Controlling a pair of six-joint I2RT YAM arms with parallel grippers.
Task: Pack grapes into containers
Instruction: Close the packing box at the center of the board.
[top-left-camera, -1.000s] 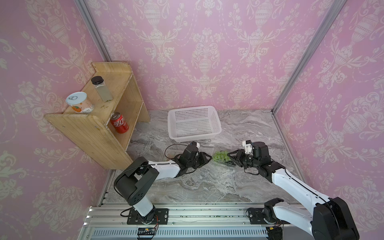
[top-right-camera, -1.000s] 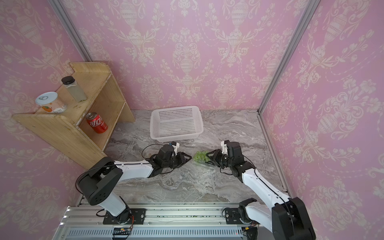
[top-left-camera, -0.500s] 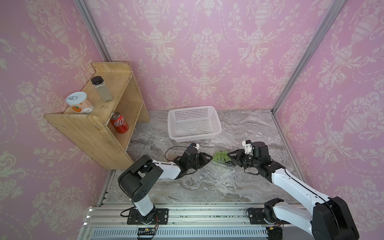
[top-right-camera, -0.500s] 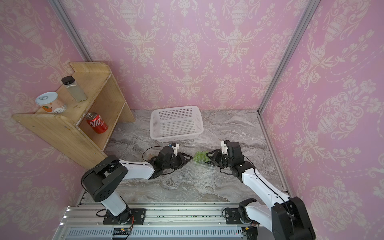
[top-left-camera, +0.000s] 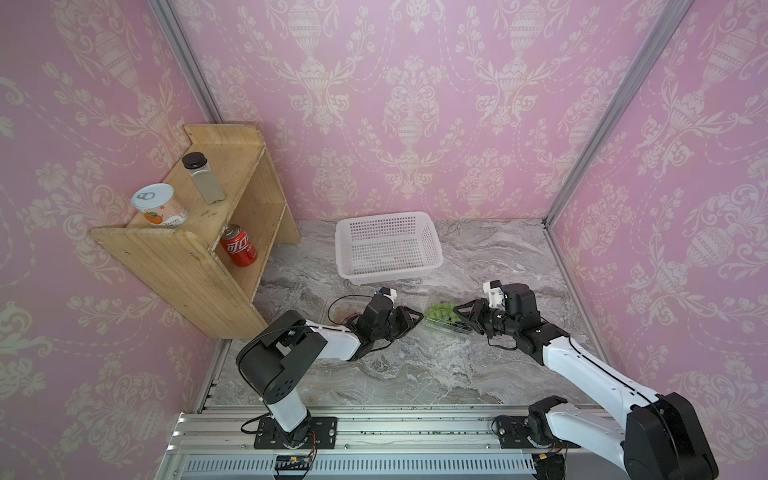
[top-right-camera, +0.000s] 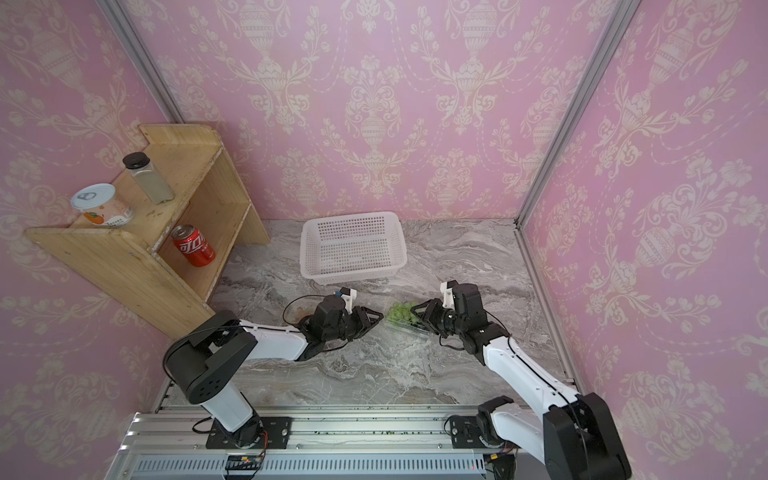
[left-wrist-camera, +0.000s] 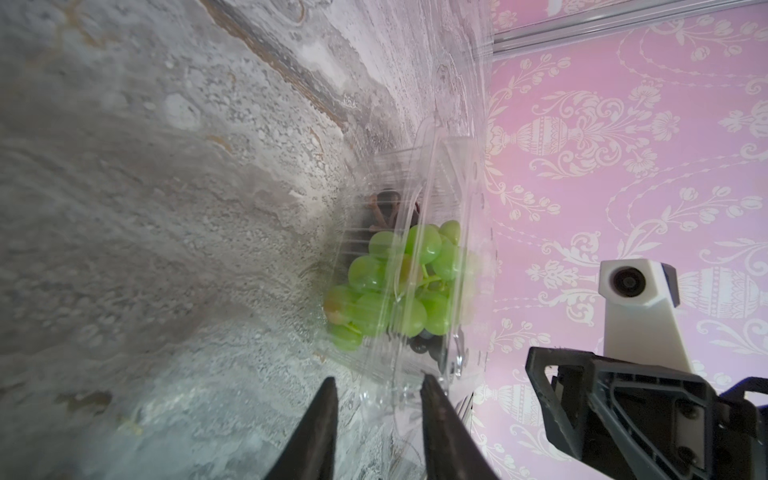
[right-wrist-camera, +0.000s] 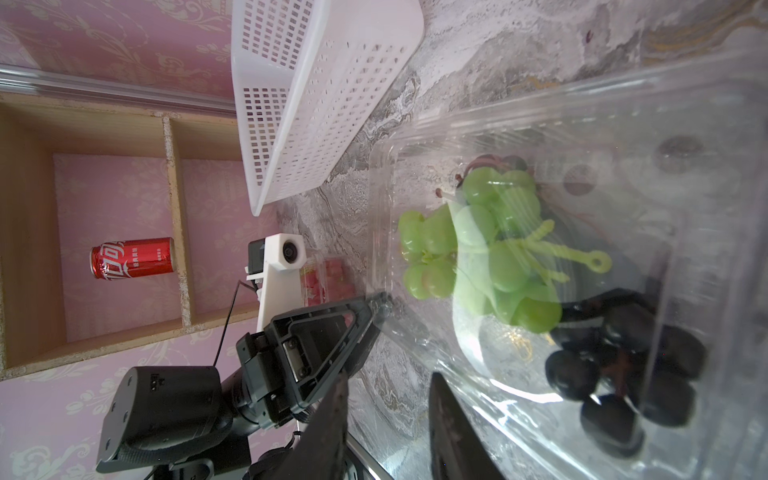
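Top views are both floored by a grey marbled bench, over which the left end effector and the right end effector are held low, tips facing each other. A wooden shelf is set well apart from the left end effector, on its outer side, and a white basket is placed near both, away from the arm bases. Between the two a clear container is laid on the bench, reached by each. In the left wrist view the left fingers are seen parted by a narrow gap, with the container's rim lying in it; whether the plastic is pinched cannot be told. In the right wrist view the right fingers are likewise parted with clear plastic between them, and a grip cannot be confirmed. A green bunch of grapes is lodged in the container, just ahead of the right end effector, with a dark bunch beside it. Behind the left end effector, red grapes are glimpsed.
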